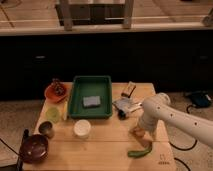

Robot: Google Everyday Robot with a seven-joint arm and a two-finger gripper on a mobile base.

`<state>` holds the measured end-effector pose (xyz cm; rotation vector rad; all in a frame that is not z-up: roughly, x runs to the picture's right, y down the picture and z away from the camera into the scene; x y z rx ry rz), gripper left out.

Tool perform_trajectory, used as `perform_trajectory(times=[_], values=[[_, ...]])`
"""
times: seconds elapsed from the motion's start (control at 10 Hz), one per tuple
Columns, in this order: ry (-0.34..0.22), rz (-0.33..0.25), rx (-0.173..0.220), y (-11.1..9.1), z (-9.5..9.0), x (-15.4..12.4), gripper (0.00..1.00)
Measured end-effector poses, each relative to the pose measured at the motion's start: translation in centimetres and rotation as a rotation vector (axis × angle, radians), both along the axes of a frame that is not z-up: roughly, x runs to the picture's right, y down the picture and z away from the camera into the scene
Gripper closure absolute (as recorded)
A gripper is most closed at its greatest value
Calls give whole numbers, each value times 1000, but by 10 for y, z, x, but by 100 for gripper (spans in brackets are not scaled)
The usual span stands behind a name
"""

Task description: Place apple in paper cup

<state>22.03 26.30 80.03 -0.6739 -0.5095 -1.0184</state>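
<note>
The apple [136, 131] shows as a small orange-red patch on the wooden table, right of centre, mostly hidden under my arm. My gripper [141, 129] hangs from the white arm on the right and sits directly at the apple, low over the table. The paper cup [81, 128] is short and white with a wide mouth. It stands upright and empty at the table's front middle, well left of the gripper.
A green chili pepper [139, 151] lies in front of the gripper. A green tray [76, 100] holds a grey sponge [91, 101]. Snack packets [127, 104] lie behind the gripper. A pale green cup [52, 114], a dark metal cup [46, 129], a dark bowl [34, 148] and an orange dish [56, 92] stand on the left.
</note>
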Motion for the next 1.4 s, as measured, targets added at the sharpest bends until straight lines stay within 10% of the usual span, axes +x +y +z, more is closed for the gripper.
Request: perform_trajectory(times=[0.8,1.4], values=[[8,5,-7,4,-3,10,41],[34,19,5,-3,-19,15,98]])
